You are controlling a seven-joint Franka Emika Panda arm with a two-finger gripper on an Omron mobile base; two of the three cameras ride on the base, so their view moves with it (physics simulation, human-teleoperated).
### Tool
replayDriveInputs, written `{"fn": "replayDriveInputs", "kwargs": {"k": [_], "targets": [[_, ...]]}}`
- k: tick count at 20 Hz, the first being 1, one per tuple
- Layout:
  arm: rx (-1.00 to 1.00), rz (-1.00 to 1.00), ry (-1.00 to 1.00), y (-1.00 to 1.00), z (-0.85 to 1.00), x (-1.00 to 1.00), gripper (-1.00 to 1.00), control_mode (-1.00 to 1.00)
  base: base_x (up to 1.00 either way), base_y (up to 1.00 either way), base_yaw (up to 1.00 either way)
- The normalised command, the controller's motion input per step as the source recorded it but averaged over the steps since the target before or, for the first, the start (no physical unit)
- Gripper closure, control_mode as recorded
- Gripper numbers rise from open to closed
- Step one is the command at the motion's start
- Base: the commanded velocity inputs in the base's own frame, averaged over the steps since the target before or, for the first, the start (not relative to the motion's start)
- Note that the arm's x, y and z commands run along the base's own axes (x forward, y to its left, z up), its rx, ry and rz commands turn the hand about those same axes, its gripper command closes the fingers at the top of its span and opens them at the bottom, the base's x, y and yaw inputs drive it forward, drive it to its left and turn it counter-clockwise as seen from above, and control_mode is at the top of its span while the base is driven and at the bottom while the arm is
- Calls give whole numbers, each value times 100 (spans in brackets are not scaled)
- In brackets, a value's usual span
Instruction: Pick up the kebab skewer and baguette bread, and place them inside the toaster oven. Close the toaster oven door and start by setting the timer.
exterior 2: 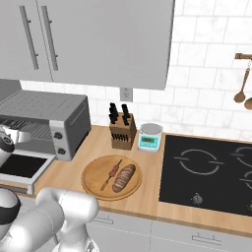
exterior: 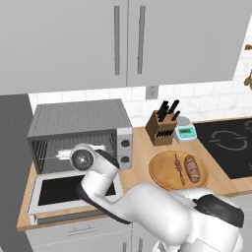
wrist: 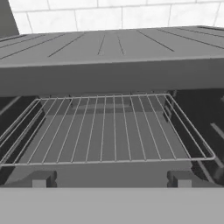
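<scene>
Oven open, nothing loaded yet.
You see the kebab skewer (exterior: pixel 178 169) and baguette (exterior: pixel 192 168) on the wooden plate (exterior: pixel 162 179); your end effector (wrist: pixel 111 179), spread wide and empty, faces the toaster oven's (exterior: pixel 78 120) bare rack (wrist: pixel 105 131).

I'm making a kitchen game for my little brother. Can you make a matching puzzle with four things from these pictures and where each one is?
Things:
1. kebab skewer
2. knife block
3. toaster oven door
4. wire rack

Places or states:
A. folded down open, in front of the toaster oven
B. inside the oven, nothing on it
C. on the round wooden board, beside the baguette bread
D. standing near the wall, beside the little kitchen scale

Pairs: 1-C, 2-D, 3-A, 4-B
</scene>
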Motion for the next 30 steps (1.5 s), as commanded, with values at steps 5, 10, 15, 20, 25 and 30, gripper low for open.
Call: {"fn": "replayDriveInputs", "kwargs": {"k": [5,10,15,20,25,30], "targets": [[6,0,0,-10,-1,41,-100,-100,0,0,0],[0,0,0,0,-29,25,-100,-100,0,0,0],[0,0,0,0,-16,25,-100,-100,0,0,0],[0,0,0,0,-14,25,-100,-100,0,0,0],[0,0,0,0,-13,17,-100,-100,0,0,0],[0,0,0,0,-8,15,-100,-100,0,0,0]]}}
